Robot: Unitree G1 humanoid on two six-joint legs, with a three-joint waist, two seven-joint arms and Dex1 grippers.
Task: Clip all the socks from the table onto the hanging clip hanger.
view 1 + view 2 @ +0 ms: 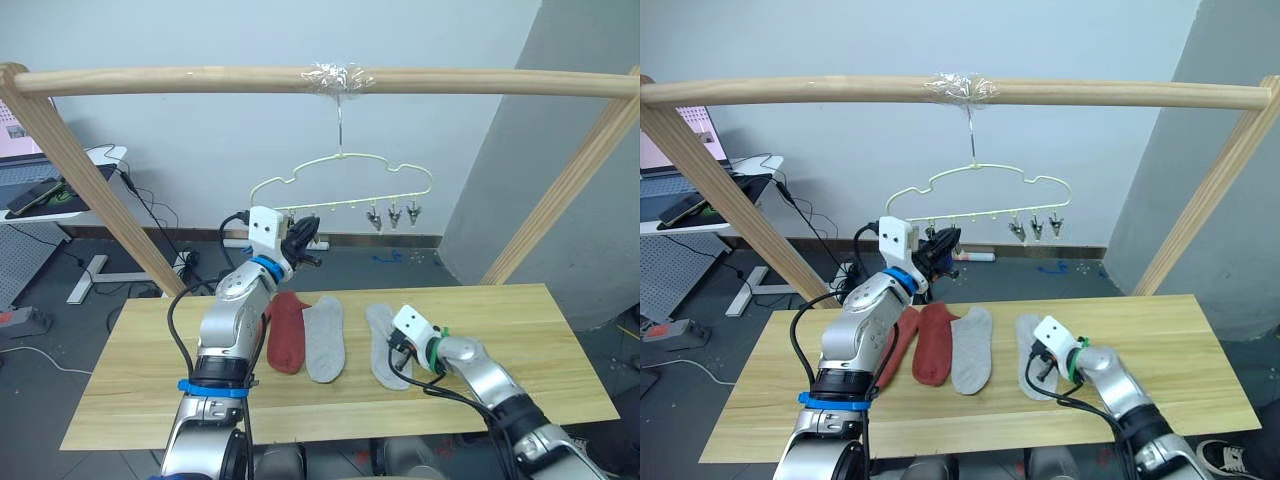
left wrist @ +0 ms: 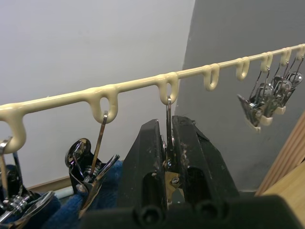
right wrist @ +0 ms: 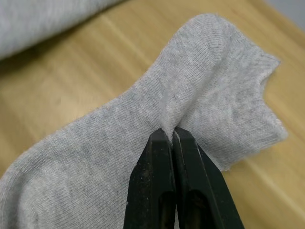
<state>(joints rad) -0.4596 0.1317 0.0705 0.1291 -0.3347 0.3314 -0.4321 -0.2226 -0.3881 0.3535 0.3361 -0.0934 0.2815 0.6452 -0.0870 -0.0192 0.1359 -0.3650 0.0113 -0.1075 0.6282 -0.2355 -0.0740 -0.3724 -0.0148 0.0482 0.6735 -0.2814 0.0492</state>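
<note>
Socks: right gripper (image 3: 171, 136) pinches a grey sock (image 3: 143, 143) on the counter (image 1: 520, 330); left gripper (image 2: 167, 143) clamps a hanger (image 1: 340, 185) clip (image 2: 168, 138), blue fabric (image 2: 107, 183) at 9 o'clock.

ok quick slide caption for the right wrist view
Right gripper pinches a fold of a light grey sock lying on the wooden table.
</note>
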